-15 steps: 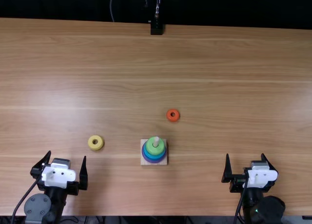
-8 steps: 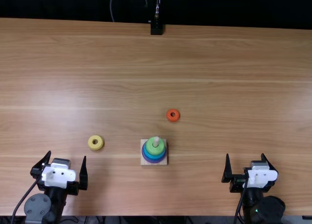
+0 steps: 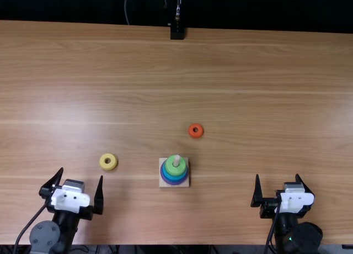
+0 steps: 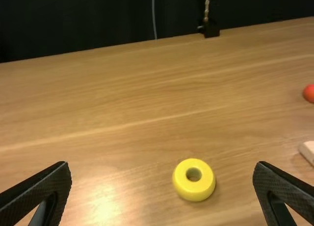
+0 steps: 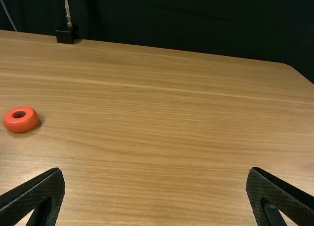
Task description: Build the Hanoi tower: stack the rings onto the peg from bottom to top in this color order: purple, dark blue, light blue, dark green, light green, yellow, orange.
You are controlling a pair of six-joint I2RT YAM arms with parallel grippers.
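My left tool (image 3: 81,173) is released, its two black fingers (image 4: 37,189) spread wide with bare wood between them. The bench (image 3: 276,99) stretches out ahead of it. The yellow ring (image 3: 103,165) lies flat on the wood ahead of this tool and a little to its right, near the tip of the right-hand finger but apart from it, hole facing up.

Farther to the right of my left tool, roughly level with its tips, sits the square wooden base (image 3: 161,183). That puts it well to the left of my right tool (image 3: 277,175), between the two. The peg (image 3: 177,160) stands upright on it, its pale tip poking out above the rings. Around the peg I have the purple ring (image 3: 175,183) at the bottom, blue (image 3: 175,178) above it and a smaller light green ring (image 3: 170,168) on top. Looking down from this steeply, I cannot tell the edge of every ring in the stack.

The orange ring (image 3: 191,134), quite reddish, lies flat on the bench beyond the base and slightly to the right of it. From my right tool it is ahead and well over to the left; from my left tool it is ahead and well over to the right.

My right tool is released too, fingers far apart with only wood between them. Straight across the bench, at the far edge, a small black block (image 3: 177,32) carries a thin metal rod (image 3: 177,14).
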